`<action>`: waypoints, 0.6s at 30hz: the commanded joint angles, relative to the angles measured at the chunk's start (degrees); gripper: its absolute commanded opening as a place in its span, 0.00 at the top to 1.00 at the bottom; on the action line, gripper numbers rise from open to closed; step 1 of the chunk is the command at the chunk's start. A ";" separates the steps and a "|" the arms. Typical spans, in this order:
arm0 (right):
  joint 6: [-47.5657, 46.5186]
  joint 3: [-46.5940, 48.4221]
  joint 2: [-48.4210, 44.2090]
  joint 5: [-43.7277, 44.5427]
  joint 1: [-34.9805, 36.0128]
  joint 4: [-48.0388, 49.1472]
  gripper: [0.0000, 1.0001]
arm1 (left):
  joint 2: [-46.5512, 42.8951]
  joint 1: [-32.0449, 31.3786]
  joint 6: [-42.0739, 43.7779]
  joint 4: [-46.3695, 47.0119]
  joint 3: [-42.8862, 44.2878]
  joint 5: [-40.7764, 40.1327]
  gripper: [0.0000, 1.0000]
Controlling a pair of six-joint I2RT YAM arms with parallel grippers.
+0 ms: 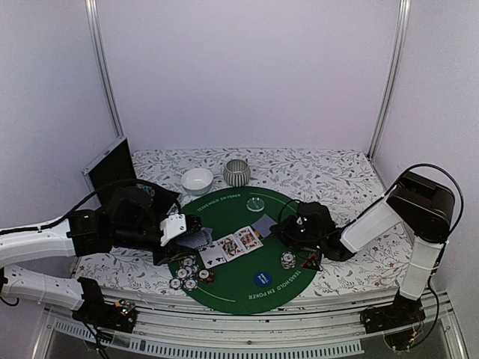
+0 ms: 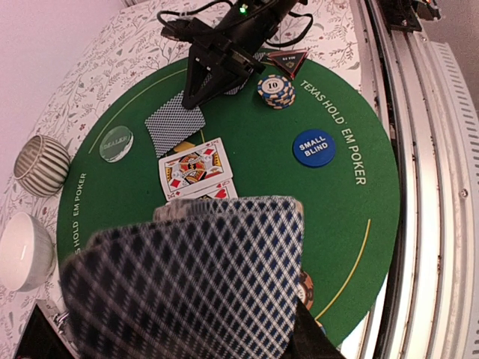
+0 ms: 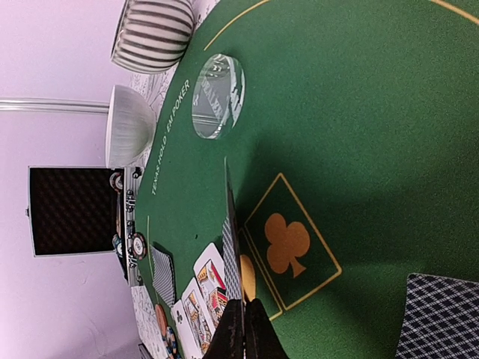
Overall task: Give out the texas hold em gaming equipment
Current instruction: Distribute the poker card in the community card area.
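My left gripper [image 1: 188,238] is shut on a stack of grey-blue-backed playing cards [image 2: 187,277] over the left side of the green mat [image 1: 224,295]; the cards cover the lower middle of the left wrist view and hide its fingers. My right gripper [image 3: 244,320] is shut on one card [image 3: 232,254], seen edge-on and standing over the mat near the club mark. Three face-up cards [image 1: 232,247] lie mid-mat. One back-up card [image 3: 441,318] lies near the right gripper. A striped chip stack [image 2: 275,91] and the red-black triangle [image 2: 288,60] sit on the right, more chips [image 1: 187,278] on the left. The blue disc [image 2: 313,147] and pale disc [image 2: 116,142] lie on the mat.
A white bowl [image 1: 197,180] and a striped grey bowl [image 1: 236,173] stand just beyond the mat's far edge. An open black case [image 1: 112,168] stands at the back left. The right arm [image 1: 367,224] reaches in low from the right, close to the chip stack.
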 commanded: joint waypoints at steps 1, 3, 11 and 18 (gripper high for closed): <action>1.71 -0.06 1.66 -1.06 0.35 2.02 0.95 | -0.94 0.04 -0.67 0.84 1.02 0.75 0.71; 1.95 0.04 1.89 -1.92 0.37 1.90 0.90 | -0.88 0.05 -0.66 0.84 1.02 0.75 0.71; 2.35 -0.25 -0.42 -2.13 1.67 1.70 0.82 | -1.24 0.04 -0.65 0.93 0.95 0.62 0.71; 1.23 -1.93 -5.73 -0.92 2.13 -1.25 0.64 | -1.64 -0.01 -0.73 0.76 1.02 0.74 0.70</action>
